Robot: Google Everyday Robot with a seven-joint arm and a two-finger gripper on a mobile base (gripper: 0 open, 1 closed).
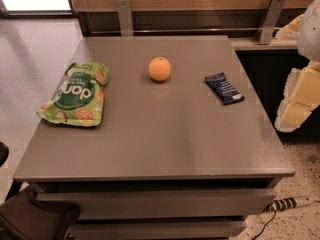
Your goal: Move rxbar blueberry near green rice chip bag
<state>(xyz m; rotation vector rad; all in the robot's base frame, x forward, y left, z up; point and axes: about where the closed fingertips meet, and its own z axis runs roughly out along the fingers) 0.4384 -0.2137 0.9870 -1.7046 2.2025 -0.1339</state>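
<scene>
The rxbar blueberry (224,88) lies at 2 o'clock, the green rice chip bag (75,95) at 9, an orange (159,69) between. The gripper (298,101) hangs at 3 o'clock, and it is wide open. I judge that a low carry could send the orange rolling.

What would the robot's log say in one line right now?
bar: right side of table, far from bag | bag: left side | orange: between them | gripper: off table's right edge, not touching bar
</scene>
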